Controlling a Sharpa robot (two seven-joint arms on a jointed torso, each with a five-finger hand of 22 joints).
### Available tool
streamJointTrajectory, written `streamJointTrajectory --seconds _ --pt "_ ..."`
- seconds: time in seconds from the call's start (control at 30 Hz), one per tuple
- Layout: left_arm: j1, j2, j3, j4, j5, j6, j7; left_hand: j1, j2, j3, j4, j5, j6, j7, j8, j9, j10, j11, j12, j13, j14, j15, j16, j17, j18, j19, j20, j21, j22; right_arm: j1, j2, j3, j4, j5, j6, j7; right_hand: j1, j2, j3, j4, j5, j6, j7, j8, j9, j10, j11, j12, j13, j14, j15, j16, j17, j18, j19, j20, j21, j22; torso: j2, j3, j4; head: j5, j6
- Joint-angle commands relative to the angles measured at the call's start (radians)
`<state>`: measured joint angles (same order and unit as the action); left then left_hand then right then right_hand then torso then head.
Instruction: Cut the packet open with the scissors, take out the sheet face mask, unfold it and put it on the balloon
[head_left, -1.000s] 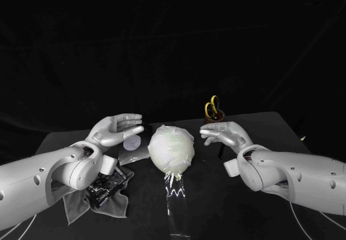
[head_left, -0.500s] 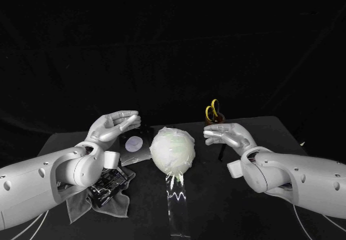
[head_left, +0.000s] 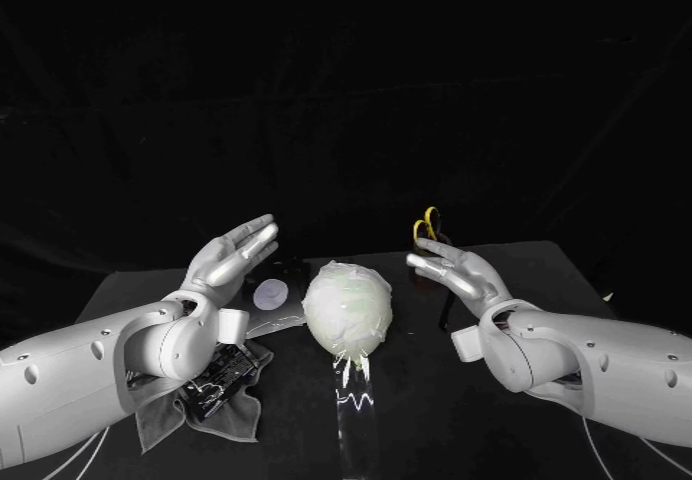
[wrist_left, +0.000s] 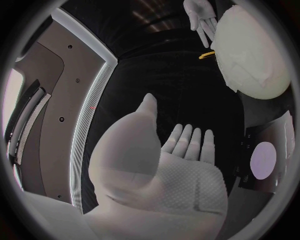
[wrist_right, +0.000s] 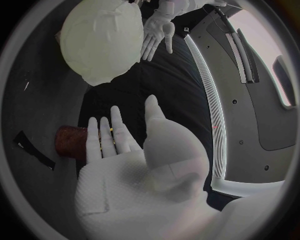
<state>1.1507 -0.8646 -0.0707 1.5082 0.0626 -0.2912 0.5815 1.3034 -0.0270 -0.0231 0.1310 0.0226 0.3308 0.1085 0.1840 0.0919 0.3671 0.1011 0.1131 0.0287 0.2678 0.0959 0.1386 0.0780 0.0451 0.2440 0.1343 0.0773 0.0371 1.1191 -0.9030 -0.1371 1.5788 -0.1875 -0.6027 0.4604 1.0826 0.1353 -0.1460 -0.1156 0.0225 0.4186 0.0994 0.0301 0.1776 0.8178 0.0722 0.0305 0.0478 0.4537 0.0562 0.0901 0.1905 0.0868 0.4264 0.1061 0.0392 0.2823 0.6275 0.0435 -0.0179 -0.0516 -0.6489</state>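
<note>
My left hand (head_left: 238, 258) is flat and empty, fingers apart, at 10 o'clock from the balloon (head_left: 351, 335), which wears the sheet face mask (head_left: 343, 295). My right hand (head_left: 454, 272), likewise spread and empty, sits at 2 o'clock. The scissors (head_left: 428, 228) stand at 1.
</note>
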Motion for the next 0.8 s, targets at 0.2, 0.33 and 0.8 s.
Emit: streamJointTrajectory --seconds 0.2,0.33,0.8 --pt "-0.029 0.026 0.021 0.020 -0.021 -0.149 -0.017 -0.578 0.027 0.023 -0.131 -0.023 -0.331 -0.108 -0.184 -0.092 -0.367 -0.101 -0.113 -0.029 -0.268 -0.096 -0.139 -0.078 -0.045 -0.244 -0.134 -0.077 -0.037 -0.047 0.086 0.094 -0.005 0.133 -0.119 0.044 -1.083 -0.135 0.146 0.116 -0.022 -0.419 -0.099 -0.030 -0.178 -0.818 -0.072 -0.030 -0.048 -0.454 -0.056 -0.090 -0.190 -0.087 -0.426 -0.106 -0.039 -0.282 -0.064 -0.0336 0.0139 0.039 0.037" --pt "-0.056 0.049 0.040 0.036 -0.037 -0.276 -0.034 -1.303 0.027 0.023 -0.131 -0.023 -0.331 -0.108 -0.184 -0.092 -0.367 -0.101 -0.113 -0.029 -0.268 -0.096 -0.139 -0.078 -0.045 -0.244 -0.134 -0.077 -0.037 -0.066 0.117 0.130 -0.008 0.179 -0.160 0.057 -1.083 -0.135 0.146 0.116 -0.022 -0.419 -0.099 -0.030 -0.178 -0.818 -0.072 -0.030 -0.048 -0.454 -0.056 -0.090 -0.190 -0.087 -0.426 -0.106 -0.039 -0.282 -0.082 -0.0427 0.0176 0.051 0.048" --pt "-0.101 0.085 0.071 0.062 -0.063 -0.479 -0.061 -1.303 0.027 0.023 -0.131 -0.023 -0.331 -0.108 -0.184 -0.092 -0.367 -0.101 -0.113 -0.029 -0.268 -0.096 -0.139 -0.078 -0.045 -0.244 -0.134 -0.077 -0.037 -0.069 0.123 0.137 -0.009 0.188 -0.167 0.060 -1.083 -0.135 0.146 0.116 -0.022 -0.419 -0.099 -0.030 -0.178 -0.818 -0.072 -0.030 -0.048 -0.454 -0.056 -0.090 -0.190 -0.087 -0.426 -0.106 -0.039 -0.282 -0.083 -0.0435 0.0179 0.052 0.049"
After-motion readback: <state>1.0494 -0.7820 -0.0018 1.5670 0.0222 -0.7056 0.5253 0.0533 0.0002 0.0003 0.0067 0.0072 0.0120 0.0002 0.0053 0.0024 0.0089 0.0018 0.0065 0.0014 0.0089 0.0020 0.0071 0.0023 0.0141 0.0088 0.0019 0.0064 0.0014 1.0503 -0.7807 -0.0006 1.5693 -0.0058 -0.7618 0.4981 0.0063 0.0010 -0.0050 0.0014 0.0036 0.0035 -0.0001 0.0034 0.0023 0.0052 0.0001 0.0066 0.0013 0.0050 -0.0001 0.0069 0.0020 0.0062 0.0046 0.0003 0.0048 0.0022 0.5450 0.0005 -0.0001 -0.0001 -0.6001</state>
